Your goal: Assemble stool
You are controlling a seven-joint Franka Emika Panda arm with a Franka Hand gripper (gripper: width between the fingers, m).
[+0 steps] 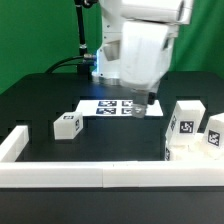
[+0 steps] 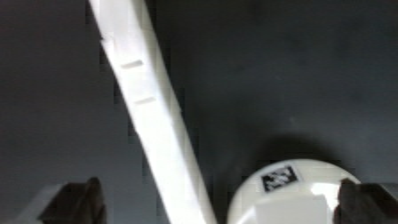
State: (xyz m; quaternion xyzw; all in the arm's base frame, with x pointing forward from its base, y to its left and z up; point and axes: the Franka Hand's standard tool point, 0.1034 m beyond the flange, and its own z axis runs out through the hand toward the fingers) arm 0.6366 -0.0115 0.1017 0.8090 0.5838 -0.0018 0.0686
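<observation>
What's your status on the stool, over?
Gripper open, empty. Seat below it, ungrasped. Left leg loose. Long white bar beside seat.

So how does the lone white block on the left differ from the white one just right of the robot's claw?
The left leg, at the exterior view's left, sits low and squat; the right leg stands clearly taller. The left leg is alone, while the right leg has a neighbouring leg close beside it. Both are white blocks carrying black-and-white square tags.
</observation>
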